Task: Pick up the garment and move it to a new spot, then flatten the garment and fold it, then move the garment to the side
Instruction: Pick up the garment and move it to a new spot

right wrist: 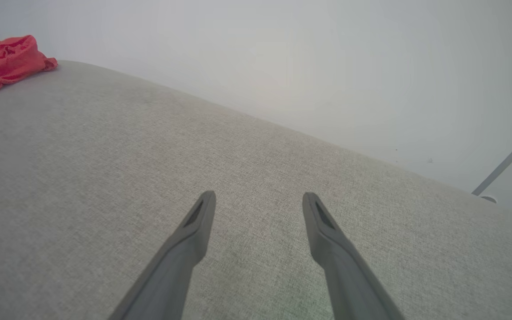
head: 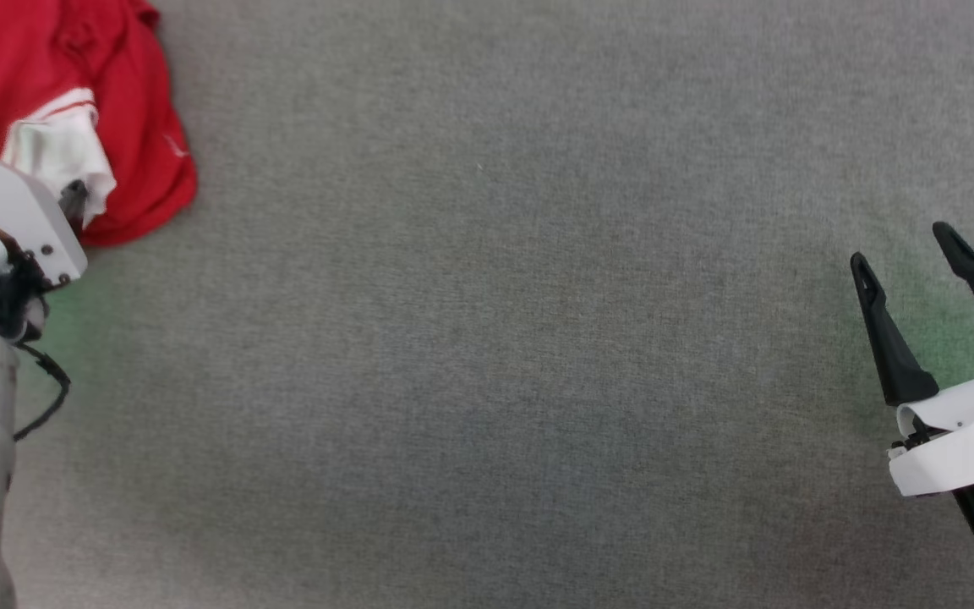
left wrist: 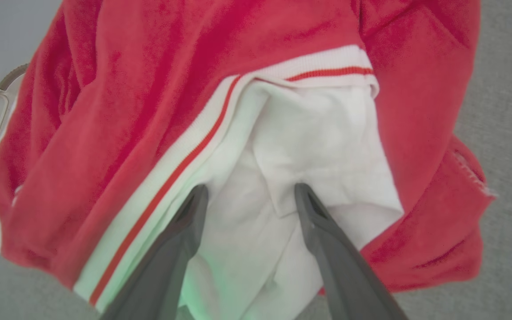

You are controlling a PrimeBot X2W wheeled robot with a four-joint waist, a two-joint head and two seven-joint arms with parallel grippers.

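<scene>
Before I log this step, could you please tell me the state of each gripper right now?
Left gripper: open, poised at the white sleeve of the garment, nothing gripped.
Right gripper: open and empty over the grey surface.

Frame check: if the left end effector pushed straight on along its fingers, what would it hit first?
The garment: the open left end effector points at its white sleeve, bunched just ahead of the fingertips. Whether the tips touch the cloth yet is unclear from this view.
</scene>
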